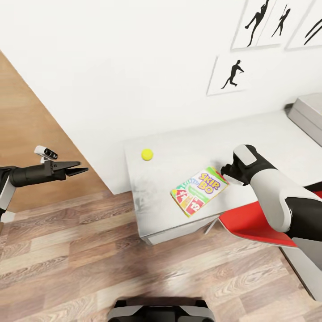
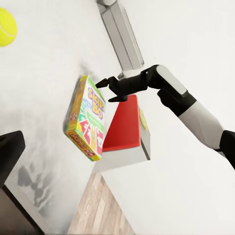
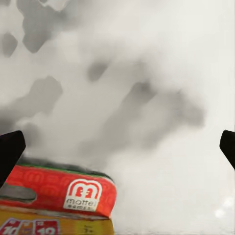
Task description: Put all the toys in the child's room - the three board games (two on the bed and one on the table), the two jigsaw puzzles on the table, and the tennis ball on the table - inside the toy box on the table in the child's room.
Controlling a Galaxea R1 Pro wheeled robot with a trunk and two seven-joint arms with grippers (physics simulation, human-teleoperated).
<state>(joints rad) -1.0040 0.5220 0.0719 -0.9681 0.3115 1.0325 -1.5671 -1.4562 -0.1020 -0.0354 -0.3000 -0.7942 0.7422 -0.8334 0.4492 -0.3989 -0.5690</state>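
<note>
Nearest, the flat white-green-red "SKIP-BO" board game box lies near the front edge of the long pale mottled counter. Just beside its far corner hovers the right pincer, fingers parted. Further off, beyond the counter's end, the left pincer hangs open, empty. Farther back, the small yellow-green tennis ball rests near the back corner; the light grey toy box sits at the opposite end.
</note>
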